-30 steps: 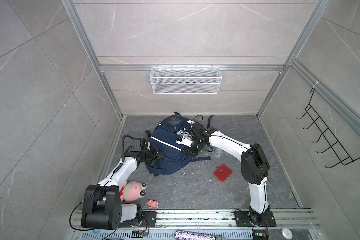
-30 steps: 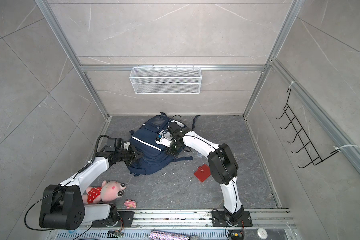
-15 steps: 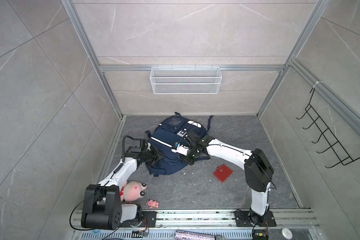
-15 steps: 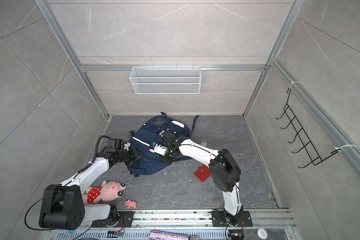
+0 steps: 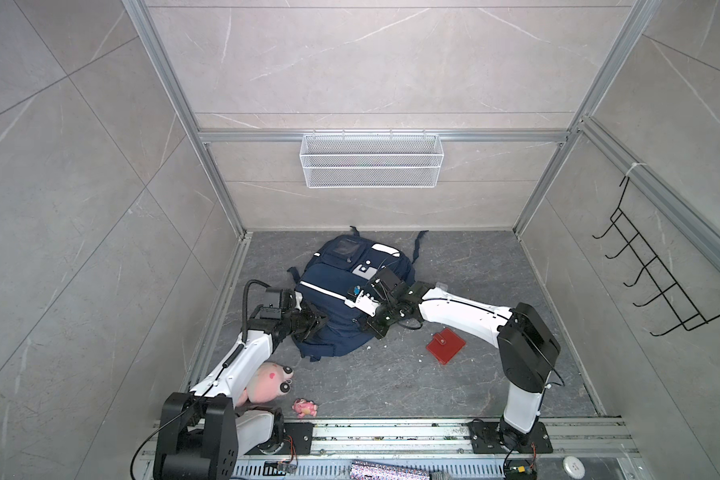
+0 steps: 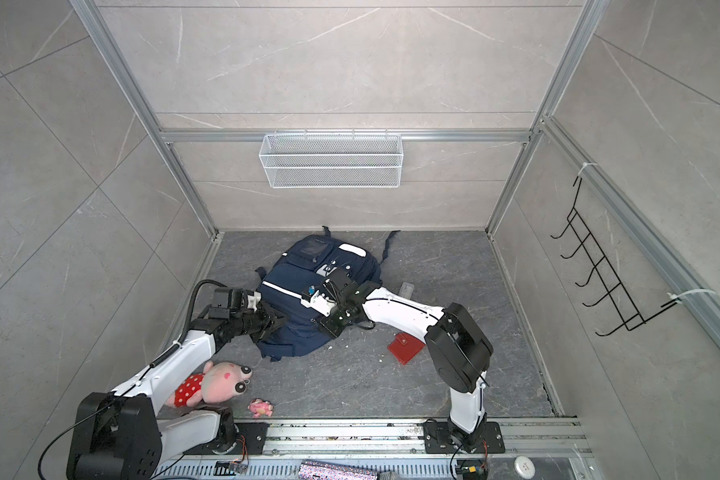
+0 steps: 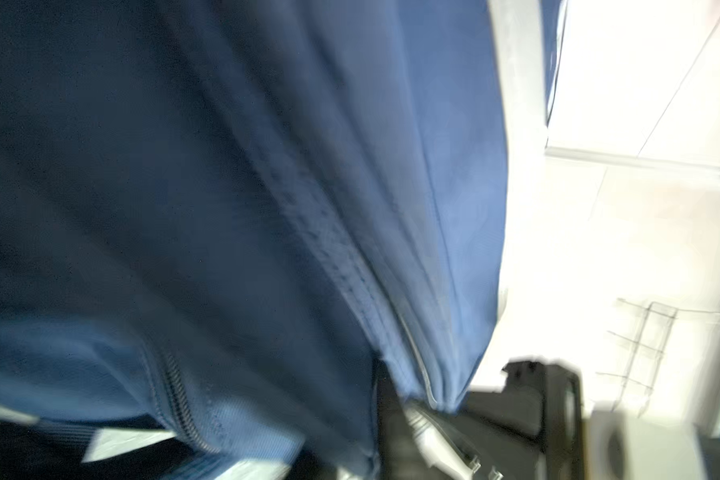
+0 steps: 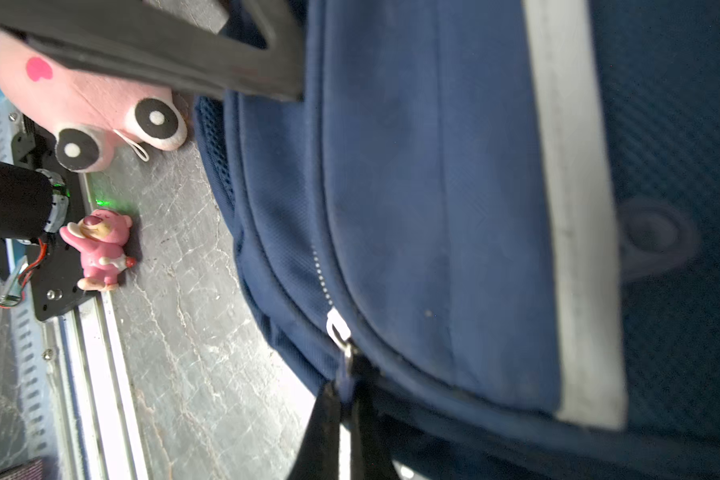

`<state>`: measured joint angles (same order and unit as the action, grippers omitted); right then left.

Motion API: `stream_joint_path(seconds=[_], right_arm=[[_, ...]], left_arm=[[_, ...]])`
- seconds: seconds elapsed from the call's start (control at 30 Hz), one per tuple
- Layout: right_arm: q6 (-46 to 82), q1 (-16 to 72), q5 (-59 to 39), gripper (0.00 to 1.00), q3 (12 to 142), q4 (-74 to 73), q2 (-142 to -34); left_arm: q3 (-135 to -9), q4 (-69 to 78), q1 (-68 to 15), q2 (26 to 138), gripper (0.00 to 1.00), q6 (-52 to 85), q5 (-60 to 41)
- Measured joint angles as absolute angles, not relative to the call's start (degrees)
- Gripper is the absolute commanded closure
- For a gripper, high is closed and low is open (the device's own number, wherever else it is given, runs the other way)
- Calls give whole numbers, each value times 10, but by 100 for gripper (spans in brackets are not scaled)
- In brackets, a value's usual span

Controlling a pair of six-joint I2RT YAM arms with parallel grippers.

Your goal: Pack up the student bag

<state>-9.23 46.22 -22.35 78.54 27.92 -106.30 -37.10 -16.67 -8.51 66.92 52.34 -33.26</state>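
Student bag (image 5: 337, 324) lies flat, seemingly zipped; its contents are hidden.

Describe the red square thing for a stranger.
Find the large navy-blue fabric backpack on the grey floor. Between it and the right arm's black elbow lies a red square wallet. Unlike the pink plush pig, it is flat, sharp-cornered.

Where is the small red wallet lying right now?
In both top views the red wallet lies flat on the grey floor, right of the blue backpack, just in front of the right arm's white forearm.
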Motion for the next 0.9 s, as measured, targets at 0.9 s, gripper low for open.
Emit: stream_joint_path(seconds=[0.9], right_arm=[[28,400,-197,100,663,217,-964]], left_arm=[[-671,-381,-94,755,32,278,-231]])
